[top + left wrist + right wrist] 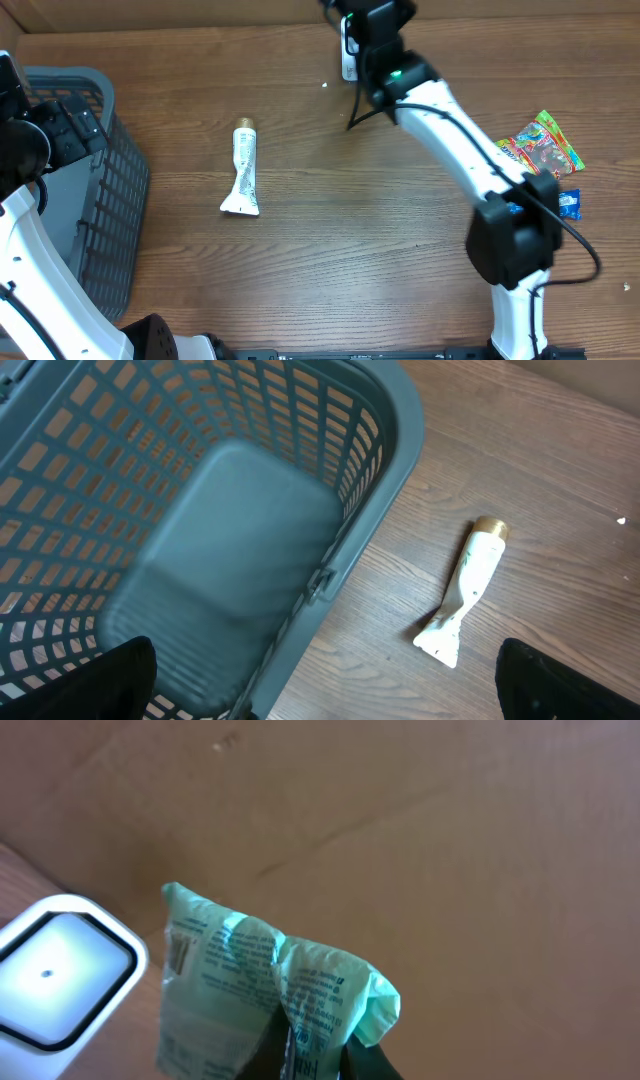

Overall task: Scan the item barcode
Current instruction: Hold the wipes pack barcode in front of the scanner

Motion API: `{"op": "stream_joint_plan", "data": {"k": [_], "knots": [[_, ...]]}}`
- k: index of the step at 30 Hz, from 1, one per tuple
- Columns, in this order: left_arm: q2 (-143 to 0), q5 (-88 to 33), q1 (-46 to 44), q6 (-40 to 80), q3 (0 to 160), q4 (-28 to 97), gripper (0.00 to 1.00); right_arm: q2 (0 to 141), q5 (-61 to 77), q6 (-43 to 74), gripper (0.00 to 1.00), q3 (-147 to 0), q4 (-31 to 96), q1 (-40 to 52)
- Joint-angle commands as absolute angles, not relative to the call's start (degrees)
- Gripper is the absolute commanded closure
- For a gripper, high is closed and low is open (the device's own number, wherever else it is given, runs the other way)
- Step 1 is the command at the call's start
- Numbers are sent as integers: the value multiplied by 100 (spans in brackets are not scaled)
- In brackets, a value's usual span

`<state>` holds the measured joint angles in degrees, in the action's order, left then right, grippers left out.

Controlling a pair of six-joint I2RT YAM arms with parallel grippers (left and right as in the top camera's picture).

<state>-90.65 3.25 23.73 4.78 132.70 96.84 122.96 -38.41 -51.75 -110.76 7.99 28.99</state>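
- The right gripper [312, 1056] is pinching a crumpled pale green packet [270, 985] by one end, with its fingers pressed tight on it.
- The packet is hanging in the air at the far side of the table [330, 250], just beside the white scanner [62, 970].
- The printed side of the packet is facing the wrist camera.
- The left gripper [335, 685] is hovering over the grey basket [390, 450] with its fingers spread wide, holding nothing.
- A white tube [245, 168] with a gold cap is lying flat on the table, near the basket.
- A bright candy bag [540, 143] and a small blue packet [568, 203] are lying close together at the right side.
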Motion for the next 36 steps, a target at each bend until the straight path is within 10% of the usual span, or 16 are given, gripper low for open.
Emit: {"op": "stream_joint_plan", "data": {"k": [1, 36], "knots": [[-9074, 296, 2388, 558, 13351, 9679, 0, 12453, -4582, -6663, 96, -11148, 67, 3039], [-9074, 296, 2388, 561, 13349, 9679, 0, 13279, -1957, -8300, 96, -11144, -714, 2349]]}}
